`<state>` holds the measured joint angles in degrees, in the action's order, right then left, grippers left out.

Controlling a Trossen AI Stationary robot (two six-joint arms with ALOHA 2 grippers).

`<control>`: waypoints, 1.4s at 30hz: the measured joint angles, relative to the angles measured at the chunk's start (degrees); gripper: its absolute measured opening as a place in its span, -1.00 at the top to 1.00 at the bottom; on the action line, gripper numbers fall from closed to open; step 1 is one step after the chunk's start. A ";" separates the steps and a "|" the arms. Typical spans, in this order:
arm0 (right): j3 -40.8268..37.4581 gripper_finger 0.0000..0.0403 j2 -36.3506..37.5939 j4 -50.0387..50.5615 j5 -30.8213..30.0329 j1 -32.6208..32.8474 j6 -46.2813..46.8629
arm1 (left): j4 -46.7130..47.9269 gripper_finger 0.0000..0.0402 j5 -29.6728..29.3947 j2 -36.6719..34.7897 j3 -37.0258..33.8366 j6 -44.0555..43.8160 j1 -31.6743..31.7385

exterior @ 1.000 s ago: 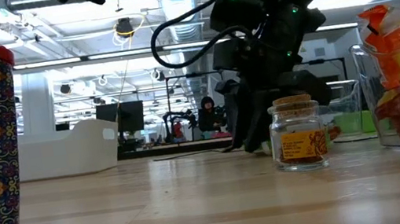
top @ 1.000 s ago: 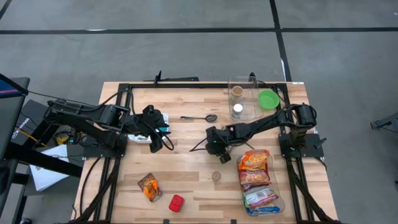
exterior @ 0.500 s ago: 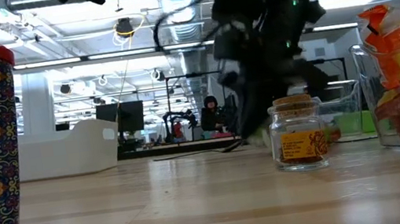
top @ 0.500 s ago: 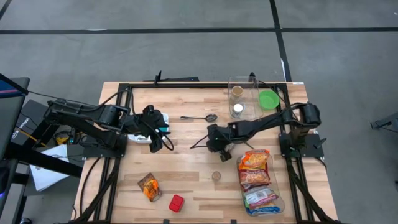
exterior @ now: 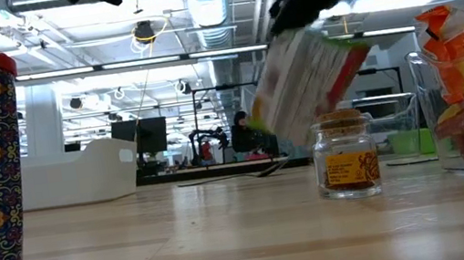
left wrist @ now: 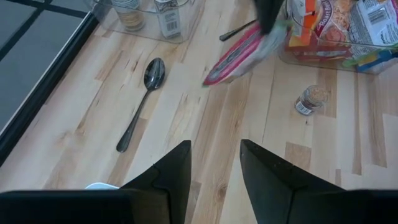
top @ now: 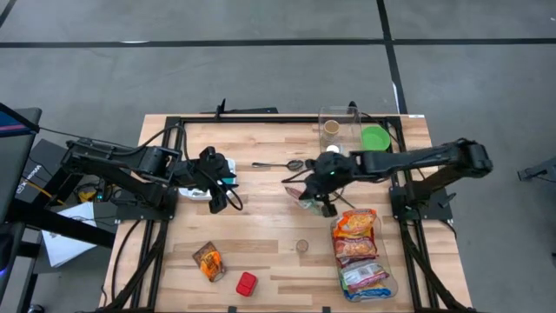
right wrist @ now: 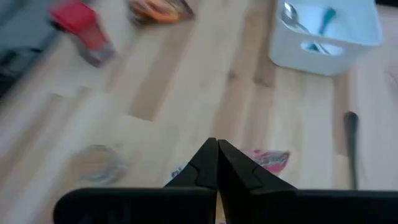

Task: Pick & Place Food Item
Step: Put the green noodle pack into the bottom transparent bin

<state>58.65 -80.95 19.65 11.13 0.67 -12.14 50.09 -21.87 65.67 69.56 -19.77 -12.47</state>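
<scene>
A: We had the wooden table (top: 261, 217) under us, the left arm waiting over its left side, its gripper (left wrist: 214, 165) partly open with nothing between the fingers.

B: And the right gripper (top: 323, 174)? We saw it above the middle of the table, near the clear bin (top: 343, 139) at the far edge.

A: Its fingers (right wrist: 205, 165) were pinched right together, and a flat pink-and-white food packet (exterior: 304, 87) hung tilted from them, lifted clear of the wood.

B: We caught that packet from the left wrist too, above the boards between the spoon (left wrist: 142, 99) and the clear tray of snack bags (top: 360, 252).

A: Just beside it, lower down, stood the small cork-topped jar (exterior: 345, 157), upright on the table and apart from the packet.

B: Nearer the front edge we had the red tin (top: 247, 283) and an orange snack pack (top: 207, 261), well away from the action.

A: And the white tub (right wrist: 326, 28) sat on the left side, cutlery inside it.
</scene>
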 joint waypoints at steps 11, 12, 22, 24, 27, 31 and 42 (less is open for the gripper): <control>0.00 1.00 12.48 0.78 19.15 1.36 12.02 | -0.02 0.35 0.00 0.00 0.00 1.56 0.00; 0.00 1.00 13.35 0.59 20.54 1.98 13.84 | -0.02 0.35 0.04 0.00 0.00 1.74 0.02; 0.00 1.00 19.27 5.31 17.38 14.48 35.17 | -0.02 0.35 1.10 0.00 0.00 1.92 0.00; 0.00 1.00 19.85 6.70 13.61 17.87 40.21 | -0.02 0.35 1.26 0.00 0.00 1.92 0.00; 0.00 1.00 20.39 8.32 7.49 22.64 48.23 | -0.01 0.35 1.25 0.00 0.00 1.97 0.00; 0.00 1.00 20.37 10.46 2.08 27.84 60.39 | -0.15 0.35 1.22 0.00 0.00 3.20 0.00; 0.00 1.00 21.78 20.90 -7.83 40.86 86.78 | -1.59 0.35 1.16 0.00 0.00 4.79 0.00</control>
<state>58.65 -59.17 40.54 3.29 41.52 74.64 48.49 -20.71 65.67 69.56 -14.98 -12.47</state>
